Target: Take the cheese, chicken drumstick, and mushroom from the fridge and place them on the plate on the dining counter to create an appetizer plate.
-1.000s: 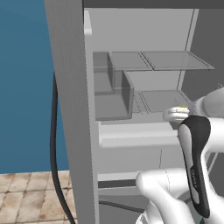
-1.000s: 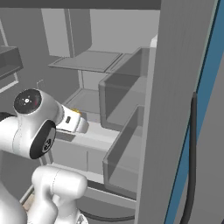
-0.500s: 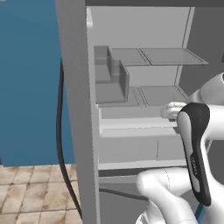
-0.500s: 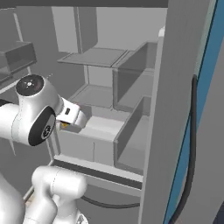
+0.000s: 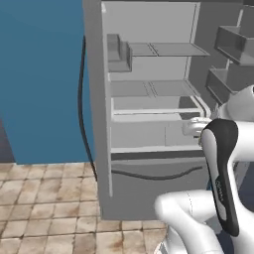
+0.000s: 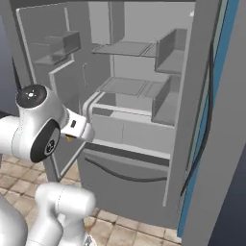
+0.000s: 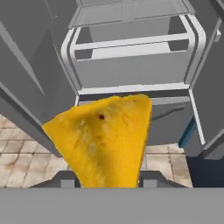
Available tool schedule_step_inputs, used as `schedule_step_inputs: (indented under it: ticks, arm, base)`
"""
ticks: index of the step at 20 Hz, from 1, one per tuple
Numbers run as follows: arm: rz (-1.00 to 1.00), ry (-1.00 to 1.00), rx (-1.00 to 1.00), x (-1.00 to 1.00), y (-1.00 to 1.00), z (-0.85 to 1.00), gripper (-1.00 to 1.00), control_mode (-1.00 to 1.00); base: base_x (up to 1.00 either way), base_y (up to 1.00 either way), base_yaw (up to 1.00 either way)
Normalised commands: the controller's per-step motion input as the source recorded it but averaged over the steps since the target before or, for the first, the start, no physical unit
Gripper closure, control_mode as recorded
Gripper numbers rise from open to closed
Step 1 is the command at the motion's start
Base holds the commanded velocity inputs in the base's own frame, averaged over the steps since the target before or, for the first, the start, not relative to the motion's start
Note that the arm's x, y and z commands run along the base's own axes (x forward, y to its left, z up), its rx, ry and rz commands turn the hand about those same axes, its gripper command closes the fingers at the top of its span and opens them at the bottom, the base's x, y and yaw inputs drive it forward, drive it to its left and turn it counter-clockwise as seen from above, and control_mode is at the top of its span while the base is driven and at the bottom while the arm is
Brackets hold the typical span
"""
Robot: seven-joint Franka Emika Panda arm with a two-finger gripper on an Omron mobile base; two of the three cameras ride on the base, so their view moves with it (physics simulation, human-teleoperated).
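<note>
The claw is clenched on the cheese, a bright yellow wedge that stands between the two finger tips at the bottom of the hand view, its broad face turned to the camera and its upper edge rising toward the fridge beyond. Gripping the wedge low by its narrower end leaves the bulk of it free above the fingers, which should let it be set down without the fingers getting in the way.

The fridge stands open, and the hand is out in front of it, not inside. In the hand view the pale shelves and the drawer front lie well beyond the cheese, with tiled floor showing to either side below. In the right base view the hand sits at the lower left of the open cabinet, with a sliver of orange-yellow under it.

No drumstick or mushroom can be made out on the shelves from here. The plate and the dining counter are elsewhere, so the carry to them appears to be the step in hand.
</note>
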Motion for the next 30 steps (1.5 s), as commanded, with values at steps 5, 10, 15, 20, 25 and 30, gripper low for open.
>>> schedule_step_inputs:
  ticks: [5,10,15,20,25,30]
  arm:
    - [0.0,0.0,0.0,0.0,0.0,0.0,1.0,1.0]
    - [0.0,0.0,0.0,0.0,0.0,0.0,1.0,1.0]
    - [0.0,0.0,0.0,0.0,0.0,0.0,1.0,1.0]
    - [0.0,0.0,0.0,0.0,0.0,0.0,1.0,1.0]
    - [0.0,0.0,0.0,0.0,0.0,0.0,1.0,1.0]
    - [0.0,0.0,0.0,0.0,0.0,0.0,1.0,1.0]
  base:
    - [-1.0,0.3,0.07]
    - [-0.9,0.36,0.18]
    - [-0.36,0.35,0.44]
    - [-0.05,0.45,0.51]
    - [0.0,0.38,0.49]
    - [0.13,0.36,0.43]
